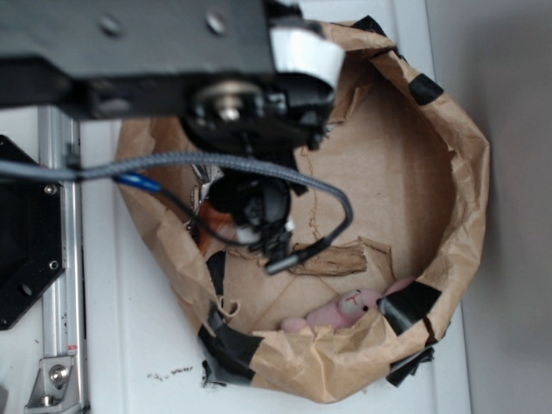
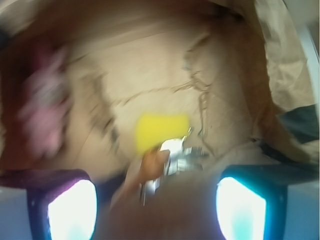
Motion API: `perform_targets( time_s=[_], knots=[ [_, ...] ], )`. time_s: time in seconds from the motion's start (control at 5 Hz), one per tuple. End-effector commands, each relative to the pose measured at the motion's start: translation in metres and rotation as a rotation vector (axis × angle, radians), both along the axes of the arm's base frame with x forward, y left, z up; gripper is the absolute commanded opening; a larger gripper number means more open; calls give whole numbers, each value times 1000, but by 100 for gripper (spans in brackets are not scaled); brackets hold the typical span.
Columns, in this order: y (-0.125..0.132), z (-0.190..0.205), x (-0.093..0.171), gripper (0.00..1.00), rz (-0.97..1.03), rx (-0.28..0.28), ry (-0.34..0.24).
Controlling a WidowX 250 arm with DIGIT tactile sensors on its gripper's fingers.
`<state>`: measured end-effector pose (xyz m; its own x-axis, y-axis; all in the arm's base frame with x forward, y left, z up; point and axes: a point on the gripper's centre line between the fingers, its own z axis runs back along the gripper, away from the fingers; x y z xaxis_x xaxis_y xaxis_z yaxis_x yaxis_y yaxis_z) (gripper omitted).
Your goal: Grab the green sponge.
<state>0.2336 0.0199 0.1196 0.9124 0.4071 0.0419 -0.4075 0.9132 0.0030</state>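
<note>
The green sponge (image 2: 160, 131) looks bright yellow and lies on the brown paper floor, near the middle of the blurred wrist view. My gripper (image 2: 155, 210) is open, its two lit fingers wide apart at the bottom corners, with the sponge ahead of them and nothing between them. An orange-tan seashell (image 2: 152, 167) and a crumpled silver piece (image 2: 180, 152) lie between the sponge and my gripper. In the exterior view my arm and gripper (image 1: 254, 211) hang over the left of the paper bag and hide the sponge.
The rolled-down brown paper bag (image 1: 461, 185) with black tape walls in everything. A pink plush toy (image 1: 345, 309) lies against its near rim and also shows blurred at the left of the wrist view (image 2: 45, 110). A metal rail (image 1: 60, 259) stands to the left.
</note>
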Motion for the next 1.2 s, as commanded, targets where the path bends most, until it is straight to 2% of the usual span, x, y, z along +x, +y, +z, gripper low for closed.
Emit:
perform_targets(
  time_s=[0.0, 0.2, 0.4, 0.6, 0.8, 1.0],
  knots=[
    [12, -51, 19, 100, 485, -46, -34],
    [0, -87, 21, 100, 624, -104, 50],
    [-14, -105, 9, 100, 542, -137, 94],
    [-19, -98, 5, 0, 565, -128, 111],
    [-16, -76, 9, 0, 532, -162, 81],
    [-11, -47, 18, 0, 454, -148, -5]
  ],
)
